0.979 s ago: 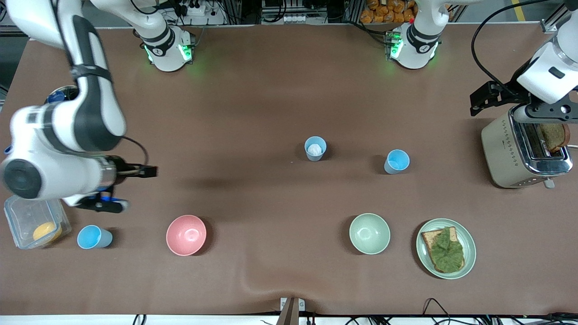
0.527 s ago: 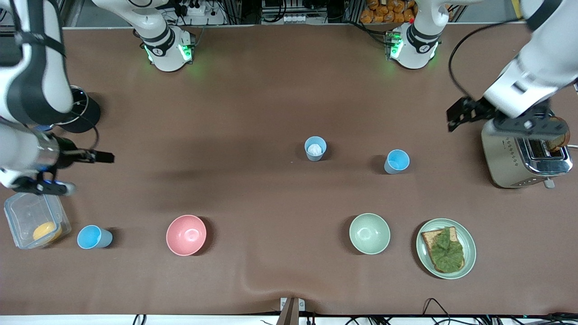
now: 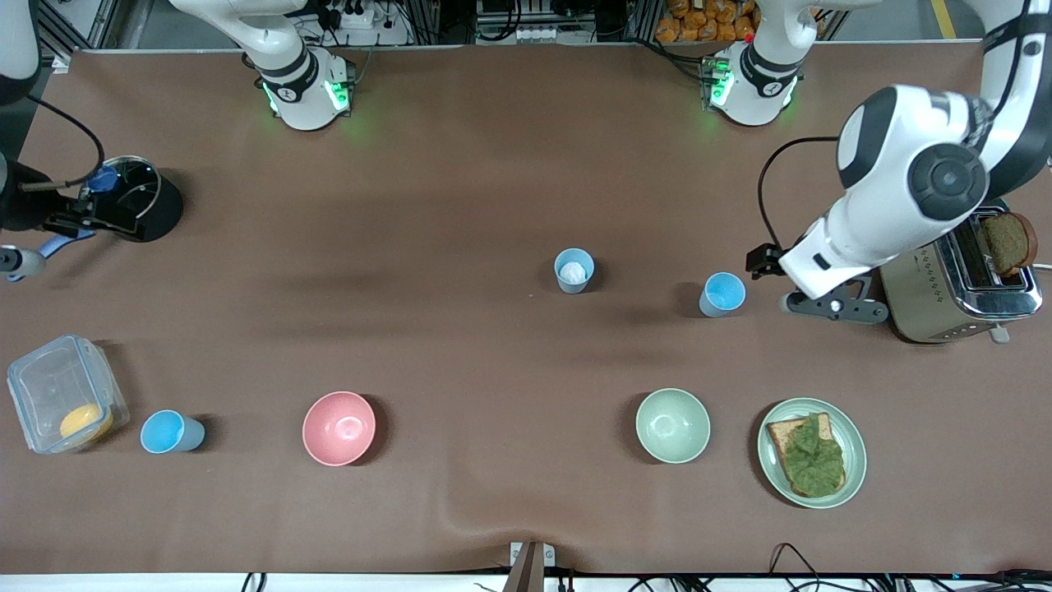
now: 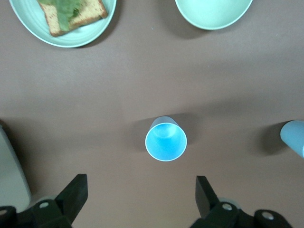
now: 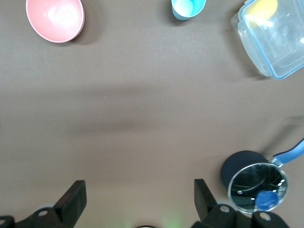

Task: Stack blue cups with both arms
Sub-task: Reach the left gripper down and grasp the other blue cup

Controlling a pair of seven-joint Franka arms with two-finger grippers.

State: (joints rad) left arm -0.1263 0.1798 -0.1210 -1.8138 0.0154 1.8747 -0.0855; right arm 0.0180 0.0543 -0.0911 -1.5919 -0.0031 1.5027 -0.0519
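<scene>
Three blue cups stand upright on the brown table. One cup (image 3: 574, 270) near the middle holds something white. A second cup (image 3: 723, 293) (image 4: 166, 141) stands toward the left arm's end, and my left gripper (image 3: 782, 284) (image 4: 140, 183) hangs open just beside it, empty. In the left wrist view this cup sits centred ahead of the spread fingers. The third cup (image 3: 170, 432) (image 5: 188, 8) is near the front camera at the right arm's end. My right gripper (image 3: 41, 242) (image 5: 138, 186) is open and empty over bare table beside a black pot.
A toaster (image 3: 957, 284) with bread stands by the left arm. A plate (image 3: 855, 444) with a green-topped slice, a pale green bowl (image 3: 672, 425) and a pink bowl (image 3: 339, 427) lie nearer the camera. A clear box (image 3: 62, 403) and lidded black pot (image 3: 136, 197) sit at the right arm's end.
The left gripper came off the toaster and moved to beside the second cup. The right gripper drew away from the clear box and third cup toward the black pot.
</scene>
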